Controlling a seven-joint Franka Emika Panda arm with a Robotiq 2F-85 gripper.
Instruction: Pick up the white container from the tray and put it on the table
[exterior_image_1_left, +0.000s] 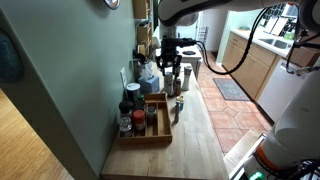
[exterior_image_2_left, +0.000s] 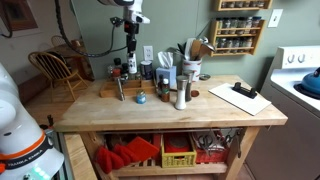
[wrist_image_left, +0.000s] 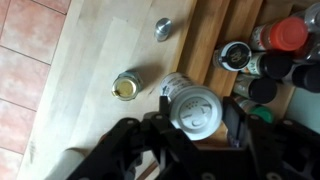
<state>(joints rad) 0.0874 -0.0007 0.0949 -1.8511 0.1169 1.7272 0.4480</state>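
The wrist view shows the white container (wrist_image_left: 195, 106). Its round lid lies over the line where the tray (wrist_image_left: 212, 40) meets the bare counter (wrist_image_left: 100, 50). A small yellow-topped jar (wrist_image_left: 125, 87) stands at its 9 o'clock and a silver cap (wrist_image_left: 163, 27) at 11, with dark-lidded jars in the tray at 2. In both exterior views the container is small but in sight. They show the pale plank counter (exterior_image_2_left: 150, 112) against a green wall (exterior_image_1_left: 70, 90), the reddish tiled floor (exterior_image_1_left: 235, 105) and a wall spice rack (exterior_image_2_left: 240, 25). The claw (wrist_image_left: 198, 118) hangs well above the counter, part-closed, with its fingers (wrist_image_left: 165, 115) against both sides of the container, gripping it.
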